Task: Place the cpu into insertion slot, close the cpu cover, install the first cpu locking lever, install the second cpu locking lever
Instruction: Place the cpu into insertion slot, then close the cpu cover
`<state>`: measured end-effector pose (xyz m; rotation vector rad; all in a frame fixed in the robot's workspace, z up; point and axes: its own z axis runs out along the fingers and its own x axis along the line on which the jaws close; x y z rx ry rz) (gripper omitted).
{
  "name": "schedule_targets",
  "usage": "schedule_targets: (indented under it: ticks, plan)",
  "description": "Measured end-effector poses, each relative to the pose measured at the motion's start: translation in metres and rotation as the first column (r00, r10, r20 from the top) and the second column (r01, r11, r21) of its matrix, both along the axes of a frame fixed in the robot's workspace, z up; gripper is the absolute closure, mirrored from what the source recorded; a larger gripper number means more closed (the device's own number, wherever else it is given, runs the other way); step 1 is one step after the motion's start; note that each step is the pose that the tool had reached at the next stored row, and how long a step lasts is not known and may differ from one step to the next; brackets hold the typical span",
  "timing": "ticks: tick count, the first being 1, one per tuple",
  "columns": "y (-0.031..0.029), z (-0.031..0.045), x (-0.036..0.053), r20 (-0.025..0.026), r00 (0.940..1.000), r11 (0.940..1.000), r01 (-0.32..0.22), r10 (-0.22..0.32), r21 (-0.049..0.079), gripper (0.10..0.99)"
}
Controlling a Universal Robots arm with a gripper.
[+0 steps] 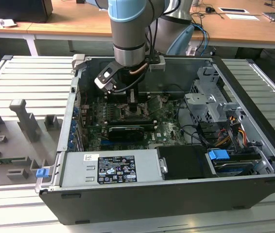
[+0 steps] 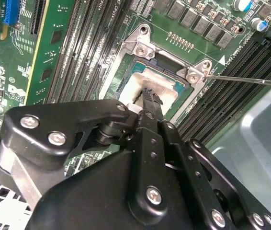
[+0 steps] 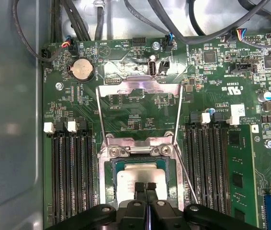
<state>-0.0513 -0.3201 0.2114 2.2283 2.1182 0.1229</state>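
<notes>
Cpu [image 3: 140, 173] lies flat in the insertion slot [image 3: 107, 178], pale metal top facing up, directly under my claw [image 3: 144, 186]. My two fingertips [image 3: 138, 185] are clenched almost together with nothing between them. They hang over the middle of the chip, toward its edge farthest from the coin cell [image 3: 83, 69]. I cannot tell whether they press on the lid or hover just above it.

The chip is close to square, so it has no real long axis. Its sides run parallel to the memory slots [image 3: 71, 177] flanking the socket on both sides, and it looks squared up within the socket's rim.

The cpu cover [image 3: 140, 89] is not down. It stands tilted open from the socket edge nearest the coin cell, and bare board shows through its window. So the cover lies beyond the chip from my claw, with its hinge line crosswise to the memory slots. One thin locking lever [image 3: 186, 175] slants free beside the socket, unlatched. I judge the chip seated and the cover step open.
</notes>
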Motion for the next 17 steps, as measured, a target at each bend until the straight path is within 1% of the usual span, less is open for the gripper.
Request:
schedule_targets:
  ticks: [17]
  plan:
    - [0.0000, 0.0050, 0.0000, 0.0000, 1.0000, 1.0000, 0.000, 0.000, 0.000, 0.980]
